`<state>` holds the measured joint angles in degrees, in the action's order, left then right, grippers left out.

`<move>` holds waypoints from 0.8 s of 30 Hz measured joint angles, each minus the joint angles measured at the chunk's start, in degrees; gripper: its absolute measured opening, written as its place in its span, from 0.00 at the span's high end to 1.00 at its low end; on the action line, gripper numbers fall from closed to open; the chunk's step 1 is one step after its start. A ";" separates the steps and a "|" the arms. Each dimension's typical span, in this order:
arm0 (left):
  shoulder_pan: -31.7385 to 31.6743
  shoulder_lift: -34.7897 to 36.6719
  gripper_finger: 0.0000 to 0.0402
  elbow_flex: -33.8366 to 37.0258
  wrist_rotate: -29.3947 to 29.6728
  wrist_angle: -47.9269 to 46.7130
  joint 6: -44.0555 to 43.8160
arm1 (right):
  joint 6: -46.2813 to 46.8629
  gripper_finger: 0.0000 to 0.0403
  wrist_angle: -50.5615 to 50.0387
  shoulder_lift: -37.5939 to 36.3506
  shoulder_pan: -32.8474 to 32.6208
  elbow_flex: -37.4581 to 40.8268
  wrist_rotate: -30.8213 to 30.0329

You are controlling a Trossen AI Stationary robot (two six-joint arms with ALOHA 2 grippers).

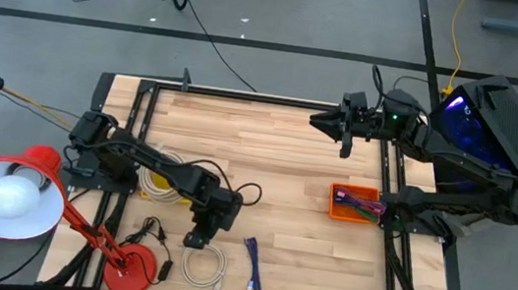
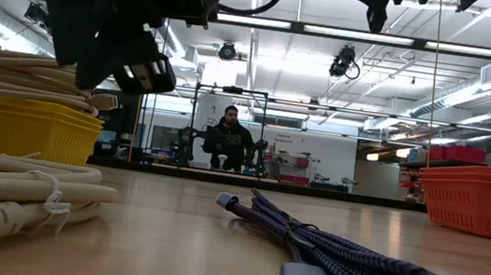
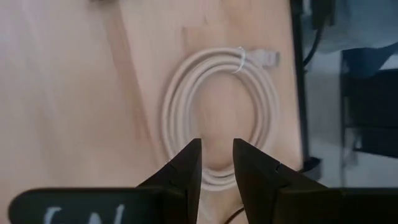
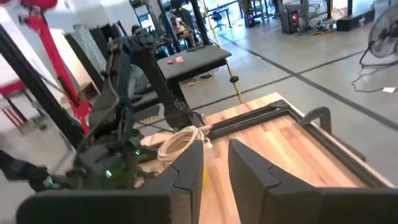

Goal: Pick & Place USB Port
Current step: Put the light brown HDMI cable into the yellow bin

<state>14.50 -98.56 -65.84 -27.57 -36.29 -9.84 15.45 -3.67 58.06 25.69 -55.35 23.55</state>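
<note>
Left tool (image 3: 216, 163) hovers with fingers slightly spread, empty, right above the cream USB cable (image 3: 219, 112), a neat tie-bound coil lying flat on the worktop (image 1: 287, 158) near its front edge.

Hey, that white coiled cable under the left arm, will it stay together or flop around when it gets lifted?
The white coiled cable is probably light and floppy. A tie near its plug seems to bind the loops, so it should lift as one bundle, sagging opposite the grip. The left gripper hovers over it, jaws apart.
</note>
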 joint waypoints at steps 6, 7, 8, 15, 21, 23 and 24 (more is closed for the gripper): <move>-0.34 0.00 0.76 1.34 2.21 1.16 7.06 | 3.98 0.81 1.08 0.00 -1.98 0.00 -2.08; -0.50 0.00 0.75 1.36 2.25 2.18 7.46 | 4.73 0.81 1.30 0.00 -2.26 0.00 -2.41; -0.52 0.00 0.74 1.36 2.29 2.54 7.53 | 5.24 0.81 1.43 0.00 -2.55 0.00 -2.93; 0.35 -1.74 0.62 1.38 4.34 4.09 7.09 | 6.19 0.81 1.44 0.00 -5.20 0.00 -6.22; 3.80 -7.17 0.52 1.40 5.52 2.96 4.45 | 6.41 0.81 1.59 0.00 -7.90 0.00 -6.62; 4.34 -8.02 0.51 1.42 5.71 3.19 4.14 | 6.39 0.81 1.84 0.00 -8.61 0.00 -6.62; 4.50 -8.53 0.51 1.36 5.44 3.88 3.65 | 6.39 0.81 1.85 0.00 -8.90 0.00 -6.60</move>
<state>19.00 -107.09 -64.48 -22.13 -32.41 -6.19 21.85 -1.82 58.06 16.79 -55.35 16.95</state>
